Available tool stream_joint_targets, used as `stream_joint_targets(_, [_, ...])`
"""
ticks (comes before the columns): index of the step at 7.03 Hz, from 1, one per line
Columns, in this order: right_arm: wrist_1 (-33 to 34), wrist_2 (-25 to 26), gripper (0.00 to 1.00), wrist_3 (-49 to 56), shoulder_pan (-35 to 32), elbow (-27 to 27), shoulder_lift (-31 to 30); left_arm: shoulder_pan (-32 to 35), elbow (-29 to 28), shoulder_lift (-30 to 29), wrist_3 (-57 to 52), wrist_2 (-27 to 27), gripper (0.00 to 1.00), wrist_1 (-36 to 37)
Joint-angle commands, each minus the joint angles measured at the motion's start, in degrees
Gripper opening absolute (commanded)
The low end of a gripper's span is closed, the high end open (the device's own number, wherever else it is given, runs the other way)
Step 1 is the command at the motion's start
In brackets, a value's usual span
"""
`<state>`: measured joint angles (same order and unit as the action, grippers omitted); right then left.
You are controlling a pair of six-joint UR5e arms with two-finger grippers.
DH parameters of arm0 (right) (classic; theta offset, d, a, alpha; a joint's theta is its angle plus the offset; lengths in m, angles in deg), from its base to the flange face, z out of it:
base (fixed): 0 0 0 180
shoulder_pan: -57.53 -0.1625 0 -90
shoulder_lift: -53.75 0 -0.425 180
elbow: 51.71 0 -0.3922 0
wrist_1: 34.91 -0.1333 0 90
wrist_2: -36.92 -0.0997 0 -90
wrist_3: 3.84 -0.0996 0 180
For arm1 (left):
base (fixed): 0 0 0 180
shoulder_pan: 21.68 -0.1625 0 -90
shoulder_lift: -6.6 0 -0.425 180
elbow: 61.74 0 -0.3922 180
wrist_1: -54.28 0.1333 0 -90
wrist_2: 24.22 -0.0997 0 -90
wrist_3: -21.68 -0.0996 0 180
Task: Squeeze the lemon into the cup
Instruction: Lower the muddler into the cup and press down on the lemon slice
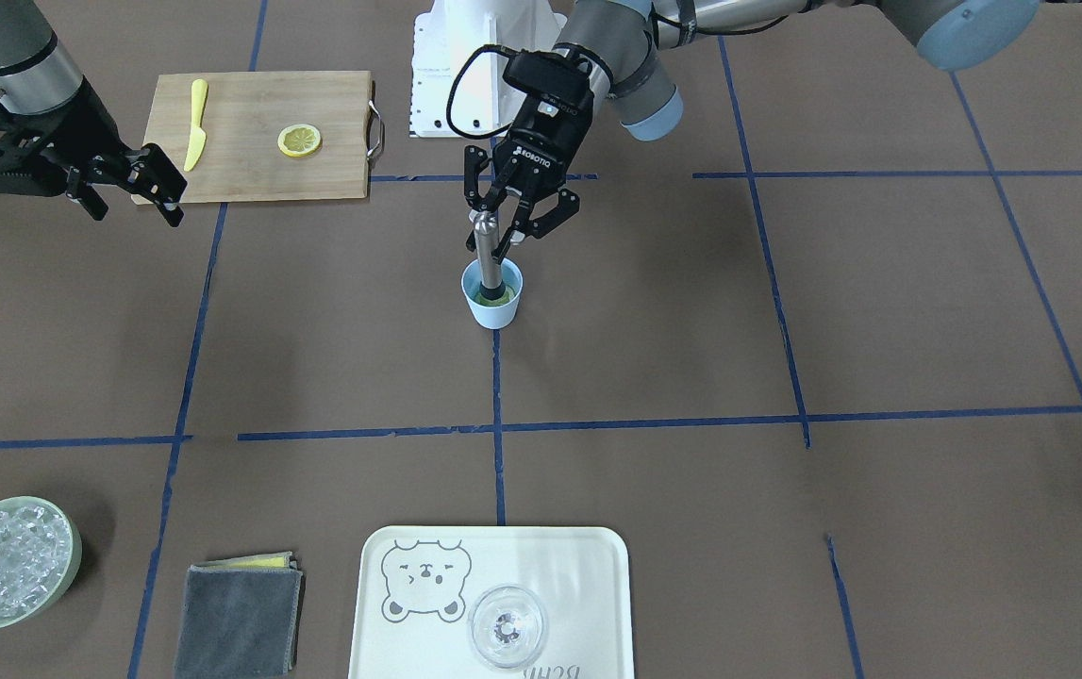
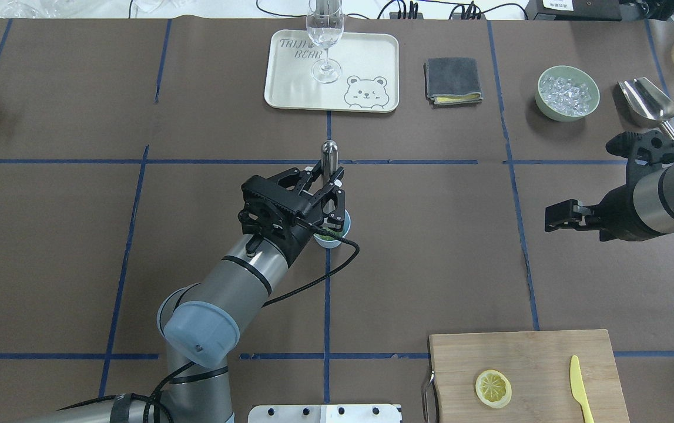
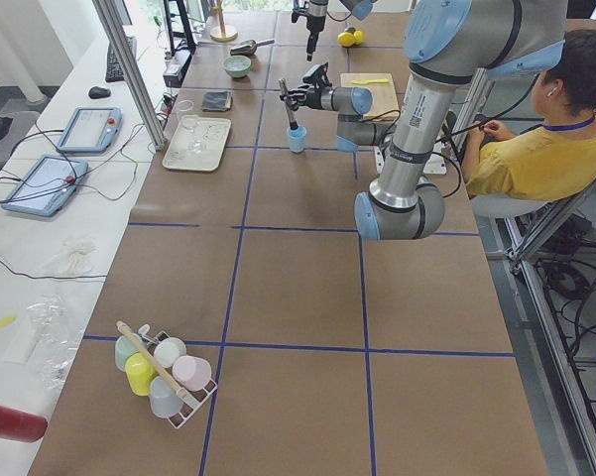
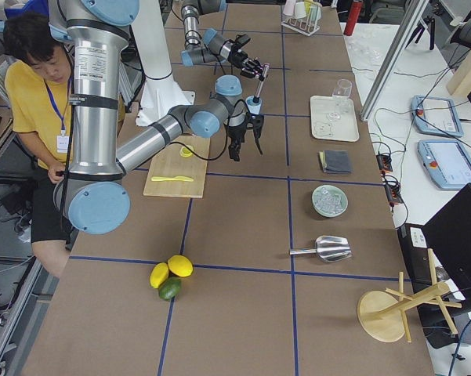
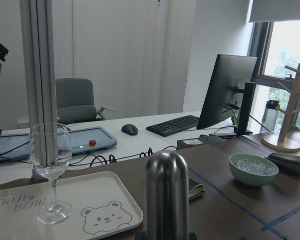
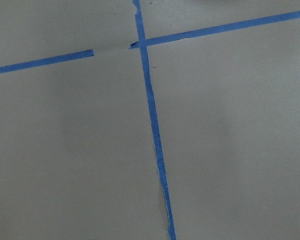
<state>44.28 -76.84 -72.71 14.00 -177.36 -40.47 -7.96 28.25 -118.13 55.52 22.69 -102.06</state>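
The light blue cup (image 1: 493, 309) (image 2: 331, 241) stands at the table's middle. A steel muddler (image 1: 487, 256) (image 2: 329, 153) (image 5: 167, 195) stands tilted in it, its foot on yellow-green matter at the bottom that I cannot make out as the lemon. My left gripper (image 1: 503, 243) (image 2: 328, 183) is shut on the muddler's upper shaft, right above the cup. One lemon slice (image 1: 300, 140) (image 2: 493, 388) lies flat on the wooden cutting board (image 1: 333, 160). My right gripper (image 1: 130, 196) (image 2: 554, 217) hovers open and holds nothing, beside the board's outer end, over bare table.
A yellow plastic knife (image 1: 195, 124) lies on the board. On the operators' side are a white tray (image 1: 597, 566) with a clear glass (image 1: 507, 626), a grey cloth (image 1: 237, 618) and a green bowl of ice (image 1: 5, 562). A metal scoop (image 2: 648, 100) lies beyond my right arm. A seated person (image 3: 536, 129) is behind the robot.
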Motion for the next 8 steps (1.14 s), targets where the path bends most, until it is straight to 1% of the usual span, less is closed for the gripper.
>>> stream_joint_targets(1, [0.0,-0.1,1.00,0.0,0.0,-0.1,0.0,-1.8,-1.7,0.0,0.0,-0.7,0.00,-0.1])
stream_joint_targets(2, [0.0,-0.1,1.00,0.0,0.0,0.1,0.1,-2.4,-2.9,-0.1,0.1,-2.5,0.00,-0.3])
stream_joint_targets(8, [-0.9,-0.1,1.00,0.0,0.1,0.4,0.1,-2.4,-3.7,0.0,0.0,-2.5,0.00,-0.3])
